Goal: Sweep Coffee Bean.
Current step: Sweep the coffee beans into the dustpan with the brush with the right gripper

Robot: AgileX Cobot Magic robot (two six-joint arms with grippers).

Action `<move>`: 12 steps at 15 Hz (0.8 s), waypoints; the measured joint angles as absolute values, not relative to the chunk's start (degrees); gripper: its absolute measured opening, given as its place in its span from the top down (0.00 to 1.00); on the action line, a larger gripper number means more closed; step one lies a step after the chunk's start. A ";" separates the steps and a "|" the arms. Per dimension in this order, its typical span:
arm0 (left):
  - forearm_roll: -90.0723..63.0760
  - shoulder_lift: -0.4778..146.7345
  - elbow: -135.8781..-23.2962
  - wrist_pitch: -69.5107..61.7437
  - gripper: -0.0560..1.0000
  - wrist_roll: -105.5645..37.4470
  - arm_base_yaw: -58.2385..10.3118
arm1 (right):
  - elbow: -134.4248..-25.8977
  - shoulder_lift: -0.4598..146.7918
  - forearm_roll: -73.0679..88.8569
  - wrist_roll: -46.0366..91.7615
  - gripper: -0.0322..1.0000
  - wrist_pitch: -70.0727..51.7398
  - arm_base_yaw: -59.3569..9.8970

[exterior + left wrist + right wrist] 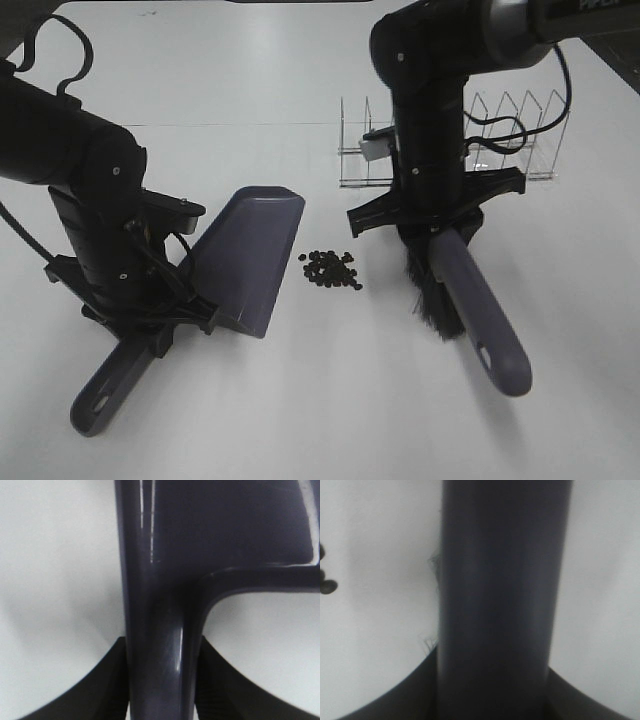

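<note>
Exterior high: left claw (158,336) grips dustpan (255,255), right claw (440,236) grips brush (487,325); coffee bean (330,268) pile between.

The coffee bean (331,268) pile lies between dustpan (255,250) and brush (478,310).

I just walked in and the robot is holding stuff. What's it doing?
It's set up to sweep. The left fingers are shut on the handle of a purple plastic dustpan. The right fingers are shut on a purple-handled brush with black bristles. A small pile of dark coffee beans lies on the white table between the two, in front of the pan's wide edge, not yet swept.
</note>
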State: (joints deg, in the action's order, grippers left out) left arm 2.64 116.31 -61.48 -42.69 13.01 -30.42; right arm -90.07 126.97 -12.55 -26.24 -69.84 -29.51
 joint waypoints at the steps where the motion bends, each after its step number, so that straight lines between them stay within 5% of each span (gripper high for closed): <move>1: 2.64 116.31 -61.48 -42.63 0.64 12.83 -30.42 | -90.58 127.65 -12.38 -26.47 0.68 -69.96 -30.42; 12: 2.52 116.31 -61.48 -42.40 0.64 11.06 -30.42 | -107.20 140.09 20.68 -24.52 0.68 -65.72 -33.00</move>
